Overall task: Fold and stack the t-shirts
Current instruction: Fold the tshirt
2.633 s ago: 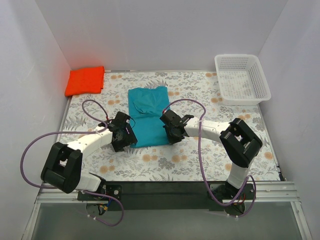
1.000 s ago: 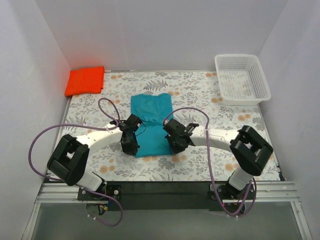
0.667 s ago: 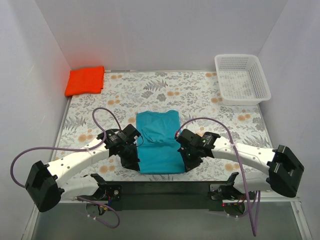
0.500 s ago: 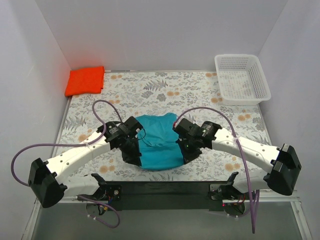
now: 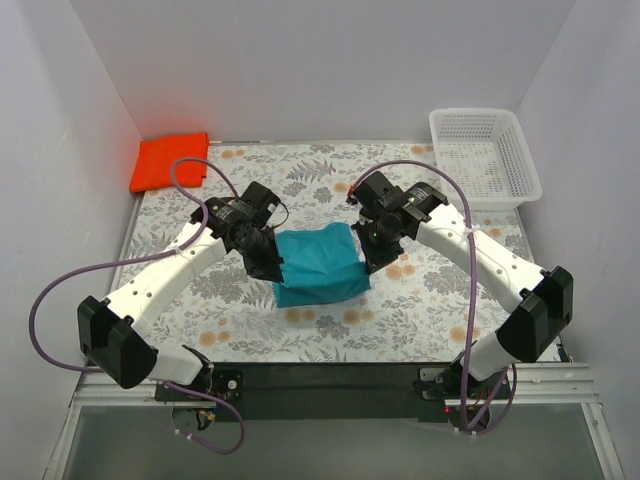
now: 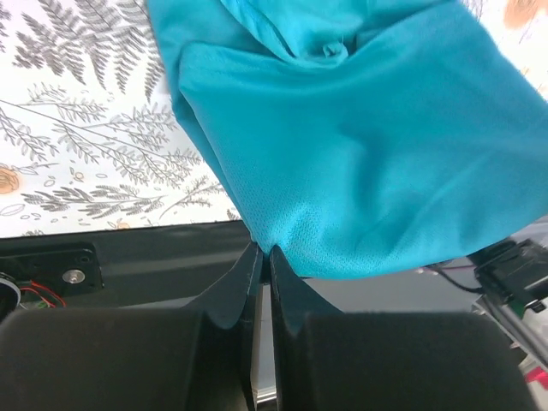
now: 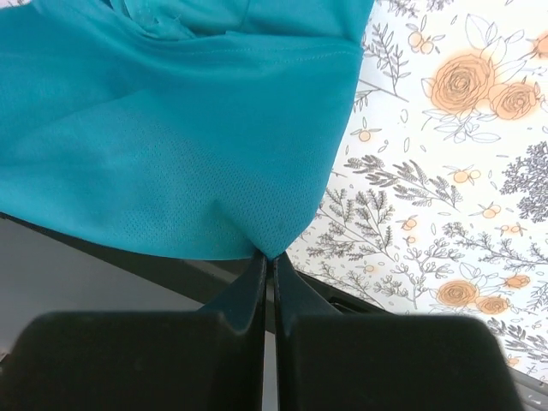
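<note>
A floral-printed table cover [image 5: 430, 310] runs from the black strip at the near edge to the white back wall. The plain teal blue short-sleeved cloth t-shirt [image 5: 318, 265] is at the middle of the table, a little nearer the near edge than the far one, bunched into a rough rectangle between the two arms.

The left gripper [image 6: 262, 250] has its black fingers pressed together, with a corner of the teal hem pinched between them. The right gripper [image 7: 267, 255] is closed just as tightly on the opposite corner. From the overhead camera the two grippers flank the shirt, left and right. The cloth sags between them in soft folds, and a crumpled ridge shows in both wrist views. It is hard to tell how much of the shirt rests on the table.

At the far left corner lies the bright orange-red cloth t-shirt [image 5: 170, 160], folded flat. At the far right corner stands a white plastic mesh basket [image 5: 485, 160], well apart from both shirts.
</note>
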Robot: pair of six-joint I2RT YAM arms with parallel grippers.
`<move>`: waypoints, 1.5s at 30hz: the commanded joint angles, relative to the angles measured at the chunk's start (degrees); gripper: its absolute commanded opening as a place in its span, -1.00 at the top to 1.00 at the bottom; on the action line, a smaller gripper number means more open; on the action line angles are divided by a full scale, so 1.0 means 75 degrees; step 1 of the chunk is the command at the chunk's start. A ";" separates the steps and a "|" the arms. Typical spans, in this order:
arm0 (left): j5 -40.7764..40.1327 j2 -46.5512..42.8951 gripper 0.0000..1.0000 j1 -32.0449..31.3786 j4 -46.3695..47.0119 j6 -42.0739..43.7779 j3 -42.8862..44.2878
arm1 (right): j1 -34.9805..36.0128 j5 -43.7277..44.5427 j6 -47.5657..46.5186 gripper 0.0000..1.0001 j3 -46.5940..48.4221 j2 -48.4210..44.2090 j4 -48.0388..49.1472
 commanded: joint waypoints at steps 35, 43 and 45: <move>0.0900 0.3974 1.00 0.3611 0.6075 0.0934 -0.0227 | -0.2677 -0.2358 -0.1686 0.97 0.4669 0.6437 0.1979; 0.1289 0.3471 1.00 0.3401 0.6543 0.1531 -0.0227 | -0.2712 -0.2205 -0.1640 0.97 0.3366 0.5490 0.2695; 0.1429 0.3389 1.00 0.3342 0.6625 0.1637 -0.0203 | -0.2712 -0.2182 -0.1593 0.97 0.3156 0.5267 0.2823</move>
